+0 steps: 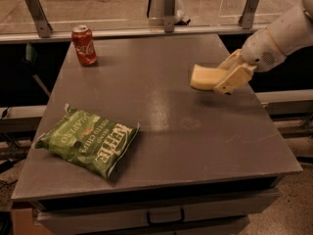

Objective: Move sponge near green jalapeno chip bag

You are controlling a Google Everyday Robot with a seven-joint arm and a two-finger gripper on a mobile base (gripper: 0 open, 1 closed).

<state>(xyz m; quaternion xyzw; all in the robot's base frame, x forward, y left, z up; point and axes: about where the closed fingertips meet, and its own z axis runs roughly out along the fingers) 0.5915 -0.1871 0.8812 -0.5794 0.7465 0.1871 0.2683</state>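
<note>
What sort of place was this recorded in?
Likely an office or lab space, not a home: a grey table with a drawer, and a glass partition on metal posts behind it. The gripper, over the table's right side, holds the sponge off the surface.

— Where's the gripper [225,75]?
— At two o'clock over the table [161,112], its fingers [234,78] clamped on the sponge [204,77], which is held just above the surface.
— And the green jalapeno chip bag [88,140]?
— Lying flat at eight o'clock, well apart from the sponge. A red soda can [84,45] stands upright at eleven o'clock.
</note>
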